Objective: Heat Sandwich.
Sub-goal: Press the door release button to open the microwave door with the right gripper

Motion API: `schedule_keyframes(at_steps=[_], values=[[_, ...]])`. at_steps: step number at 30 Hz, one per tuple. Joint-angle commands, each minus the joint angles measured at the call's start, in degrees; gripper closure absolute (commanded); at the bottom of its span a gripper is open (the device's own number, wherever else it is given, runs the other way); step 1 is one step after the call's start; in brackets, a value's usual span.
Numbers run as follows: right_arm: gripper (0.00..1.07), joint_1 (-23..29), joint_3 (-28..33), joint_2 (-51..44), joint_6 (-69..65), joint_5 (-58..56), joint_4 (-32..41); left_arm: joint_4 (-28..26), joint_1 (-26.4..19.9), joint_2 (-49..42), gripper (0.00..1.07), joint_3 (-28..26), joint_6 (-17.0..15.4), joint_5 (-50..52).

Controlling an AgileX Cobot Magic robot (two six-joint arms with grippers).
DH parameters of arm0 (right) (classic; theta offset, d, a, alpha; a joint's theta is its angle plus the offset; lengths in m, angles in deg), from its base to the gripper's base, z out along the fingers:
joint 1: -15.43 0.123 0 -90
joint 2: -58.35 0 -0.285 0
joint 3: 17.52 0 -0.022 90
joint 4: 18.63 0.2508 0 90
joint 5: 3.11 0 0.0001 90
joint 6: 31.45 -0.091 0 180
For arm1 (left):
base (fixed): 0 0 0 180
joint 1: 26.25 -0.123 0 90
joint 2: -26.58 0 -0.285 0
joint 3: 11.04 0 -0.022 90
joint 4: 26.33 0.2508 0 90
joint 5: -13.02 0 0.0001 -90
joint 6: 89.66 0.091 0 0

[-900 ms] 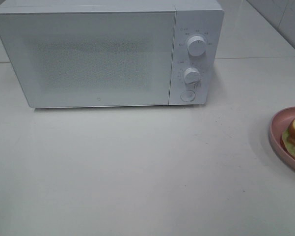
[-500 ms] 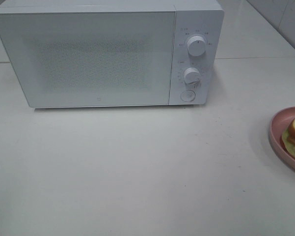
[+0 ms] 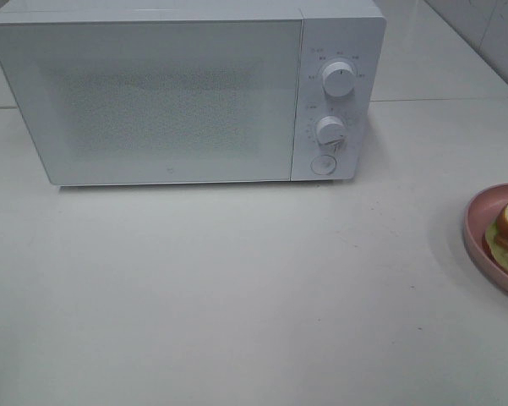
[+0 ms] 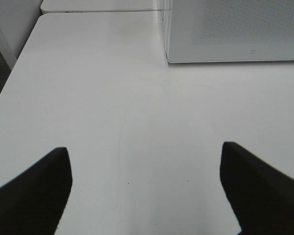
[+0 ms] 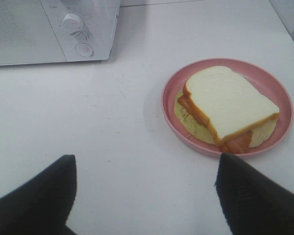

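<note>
A plain white counter (image 3: 237, 288) carries everything here. The sandwich (image 5: 230, 105) lies on a round pink plate (image 5: 166, 105) near the counter's right edge in the high view, well apart from the microwave (image 3: 152, 93). Its top slice sits skewed over the filling and the yellow-green layer beneath. The right pincer (image 5: 147, 156) hangs above bare counter just short of the plate, its jaws spread wide and holding nothing. The microwave door (image 3: 144, 51) is shut, so I judge that the task has hardly begun and the door must be opened before the food can go in. The round button (image 3: 323, 165) under the two knobs (image 3: 339, 78) looks like the release. The left pincer (image 4: 144, 147), also wide open and empty over the counter near the microwave's front corner, seems better placed for that. Afterwards the right arm should grip the plate by its rim, not the soft bread, and carry it level and slowly so the loose top slice does not slide.
</note>
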Motion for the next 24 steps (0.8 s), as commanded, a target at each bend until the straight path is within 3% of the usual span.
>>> schedule_keyframes(at_steps=[1,24], values=[[0.31,-0.1,0.1,-1.5,-0.3,0.4,-0.5,0.0,0.0,-1.3,0.30,0.2,-0.1,0.8],[0.31,-0.1,0.1,-1.5,-0.3,0.4,-0.5,0.0,0.0,-1.3,0.30,0.2,-0.1,0.8]])
